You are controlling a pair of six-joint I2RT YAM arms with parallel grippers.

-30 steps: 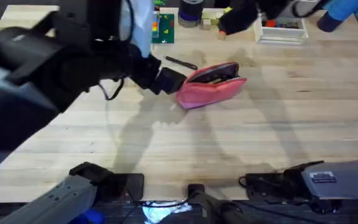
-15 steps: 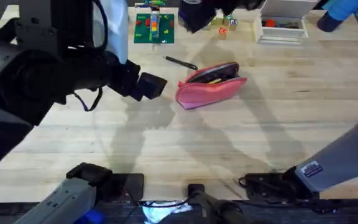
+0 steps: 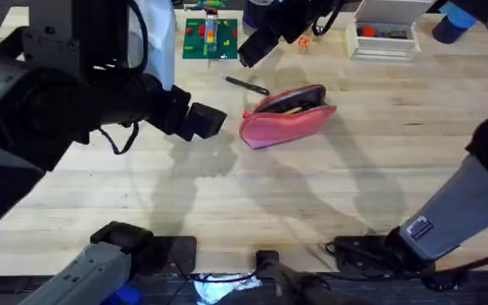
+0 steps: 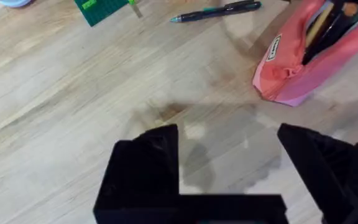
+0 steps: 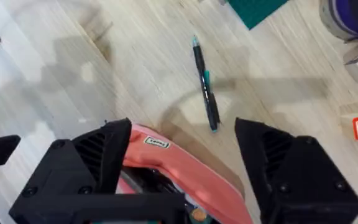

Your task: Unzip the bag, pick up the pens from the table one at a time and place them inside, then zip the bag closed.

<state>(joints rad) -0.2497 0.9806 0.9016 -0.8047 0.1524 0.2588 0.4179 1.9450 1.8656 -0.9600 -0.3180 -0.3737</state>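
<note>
The pink bag [image 3: 288, 117] lies mid-table with its zipper gaping; a tan-yellow pen [image 3: 291, 108] and something dark show inside. A black pen [image 3: 246, 85] with a teal tip lies on the table [image 3: 329, 195] just beyond the bag's left end. My left gripper [image 3: 213, 119] is open and holds nothing, a short way left of the bag [image 4: 316, 59]. My right gripper [image 3: 251, 53] hangs open above the far side of the black pen [image 5: 205, 84], with the bag's [image 5: 191, 171] pink edge between its fingers in the right wrist view.
Along the far edge stand a green plate with bricks [image 3: 210, 38], a dark cup [image 3: 261, 17], small blocks [image 3: 303, 38] and a white box [image 3: 384, 38]. A blue object [image 3: 456, 21] sits at the far right.
My left gripper has drawn back leftward from the bag's left end. The right gripper has swung left along the far edge to above the black pen.
</note>
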